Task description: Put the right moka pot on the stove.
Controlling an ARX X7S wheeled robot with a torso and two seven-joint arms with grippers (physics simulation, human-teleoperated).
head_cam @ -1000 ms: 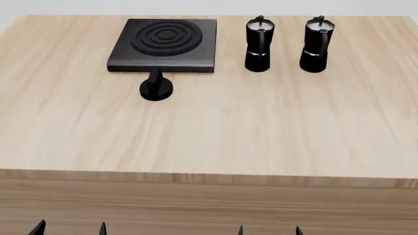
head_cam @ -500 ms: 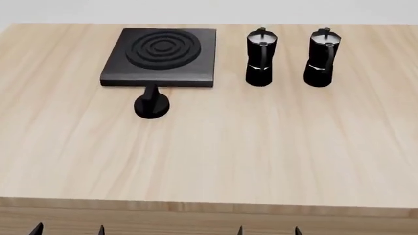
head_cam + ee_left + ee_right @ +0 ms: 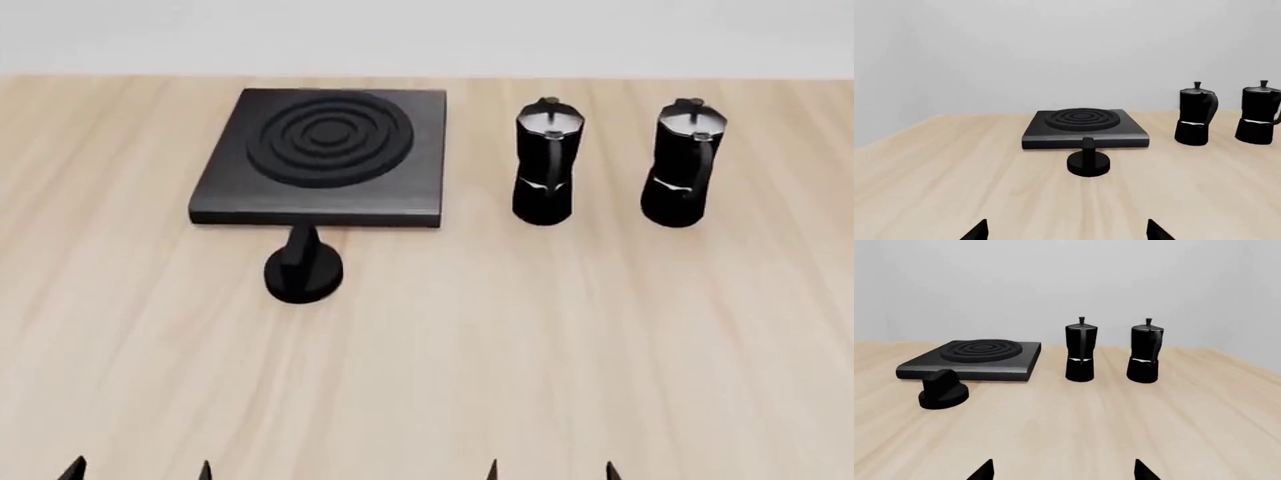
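Pale wood bench (image 3: 561, 350) under me, plain grey wall behind it. And the right moka pot (image 3: 682, 163) stands upright at the far right of the bench, untouched, its silver lid catching light and its loop handle on the side facing me. Just beside it, apart and not touching, stands the left moka pot (image 3: 546, 161), same build, also upright. Further left sits the stove (image 3: 326, 154), flat on the bench with its burner rings bare, well apart from the right pot with the other pot between them. Right in front of the stove's near edge lies the black knob (image 3: 304, 268), close to the slab.

Compared with half a second ago, my head view has pushed forward: the bench's front edge has gone out of the picture, and the stove, knob and both pots all sit lower in it and look larger. None of them has shifted against the others.

My left hand (image 3: 139, 469) and right hand (image 3: 550, 469) show only fingertips at the bottom edge, each pair spread wide with nothing between them, both well short of the pots.
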